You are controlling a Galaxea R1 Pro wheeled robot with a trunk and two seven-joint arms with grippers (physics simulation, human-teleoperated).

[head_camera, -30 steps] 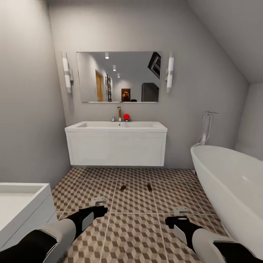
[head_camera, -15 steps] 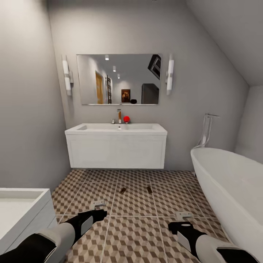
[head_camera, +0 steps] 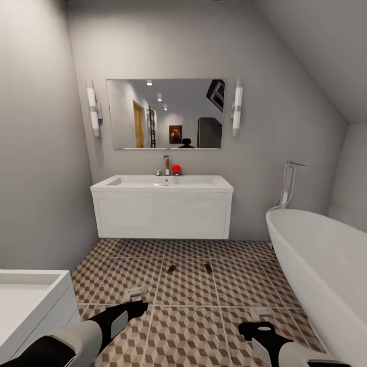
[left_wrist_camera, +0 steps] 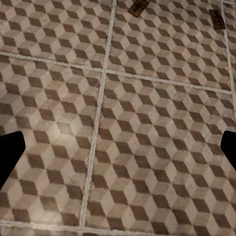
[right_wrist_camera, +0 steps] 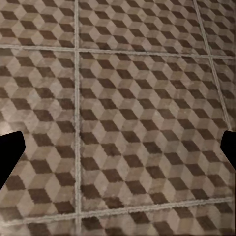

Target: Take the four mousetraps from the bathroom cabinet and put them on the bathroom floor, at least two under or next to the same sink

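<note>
Two mousetraps [head_camera: 172, 268] [head_camera: 208, 267] lie flat on the bathroom floor [head_camera: 188, 285], just in front of the white sink [head_camera: 162, 209] on the far wall. In the left wrist view the same two mousetraps [left_wrist_camera: 138, 6] [left_wrist_camera: 217, 18] sit at the far edge of the tiles. My left gripper [head_camera: 135, 294] [left_wrist_camera: 118, 152] hovers open over bare tiles, short of the traps. Over the tiles further right, my right gripper [head_camera: 260, 313] [right_wrist_camera: 118, 152] is open too, with nothing between its fingers. The cabinet is in view.
A white oval bathtub [head_camera: 326, 265] fills the right side. A second white basin [head_camera: 30, 295] stands at the near left. A mirror [head_camera: 165, 113] hangs above the sink, with a chrome tap [head_camera: 166, 164] and a red object [head_camera: 176, 168] on it. Grey walls close in on both sides.
The whole picture has slid down a little, so the camera moved. Both arms sit lower in the view. The two mousetraps lie where they were.
</note>
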